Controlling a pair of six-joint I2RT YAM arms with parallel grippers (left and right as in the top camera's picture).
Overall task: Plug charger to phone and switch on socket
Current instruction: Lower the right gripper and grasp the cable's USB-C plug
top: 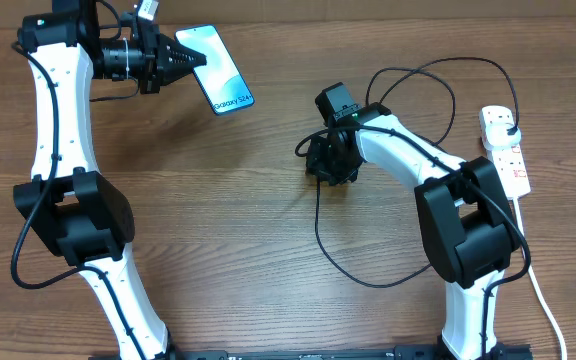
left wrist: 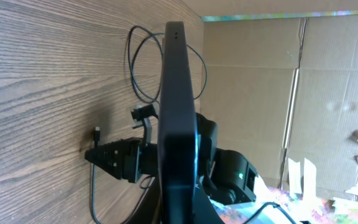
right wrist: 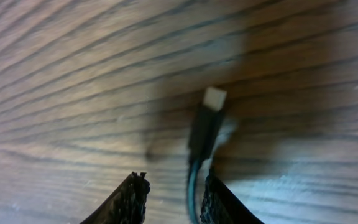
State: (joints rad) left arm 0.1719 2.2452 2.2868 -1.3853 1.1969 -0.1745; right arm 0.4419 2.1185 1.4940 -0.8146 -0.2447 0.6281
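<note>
Two grippers are engaged: the phone [top: 218, 70] is clamped by its edge in the left gripper [top: 196, 60]. Well right of the phone, the charger [right wrist: 202, 134] is straddled, unpinched, by the slightly parted right gripper [right wrist: 174, 183]. It should be pinched close behind its tip.

Open table [top: 228, 200] mid-left, charger [top: 318, 215] loops cluttering the right

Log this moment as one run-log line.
left gripper: holding phone | right gripper: around charger, grip unclear | socket: not touched
</note>
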